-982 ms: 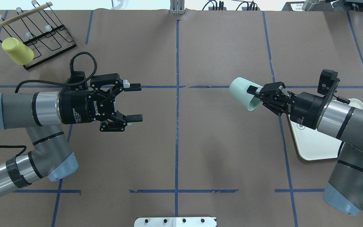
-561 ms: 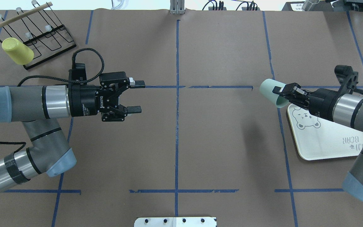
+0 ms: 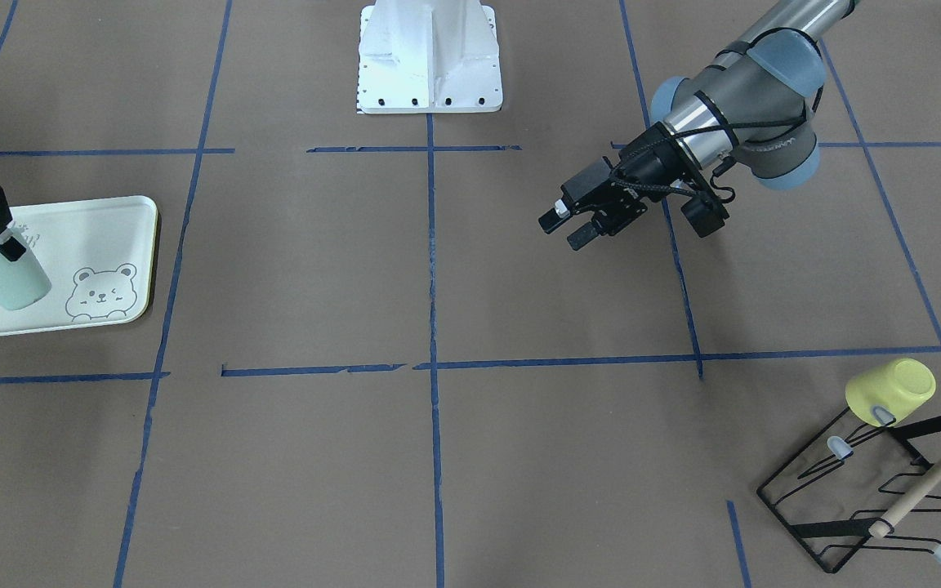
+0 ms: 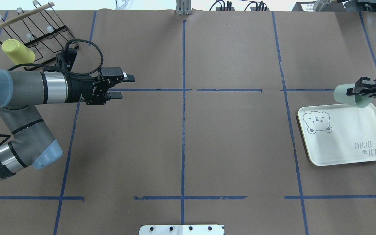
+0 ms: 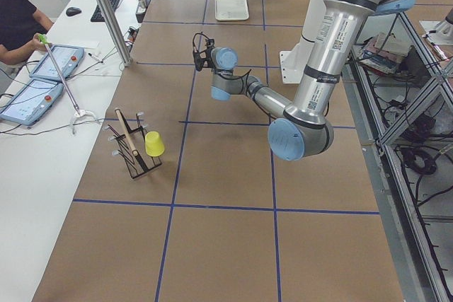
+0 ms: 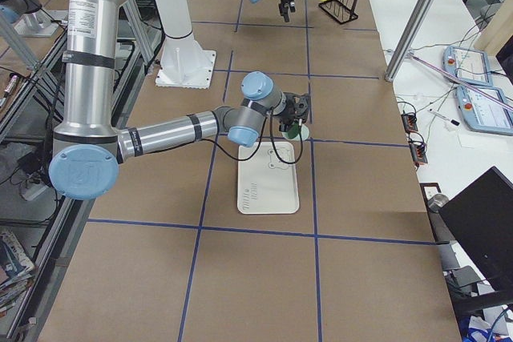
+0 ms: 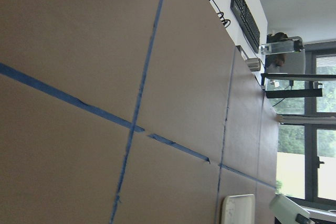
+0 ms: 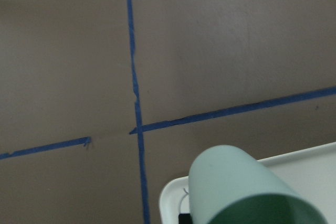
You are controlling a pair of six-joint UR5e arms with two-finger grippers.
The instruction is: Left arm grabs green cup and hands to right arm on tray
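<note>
The green cup (image 4: 346, 94) hangs tilted, mouth toward the right arm, over the far edge of the tray (image 4: 341, 143). My right gripper (image 4: 359, 92) is shut on the cup's rim. In the front-facing view the cup (image 3: 5, 282) is over the tray (image 3: 86, 229) near the bear drawing; I cannot tell whether it touches. The right wrist view shows the cup (image 8: 236, 187) above the tray's corner (image 8: 315, 169). My left gripper (image 4: 126, 86) is open and empty, held above the table's left half; it also shows in the front-facing view (image 3: 564, 232).
A yellow cup (image 4: 17, 52) hangs on a black wire rack (image 4: 47, 36) at the far left corner, just behind my left arm. The white robot base (image 3: 430, 57) stands at the near middle edge. Blue tape lines cross the brown table.
My right arm has swung right with the green cup, from near the table's middle to over the tray. My left arm has drawn back left and turned its wrist, still open.
</note>
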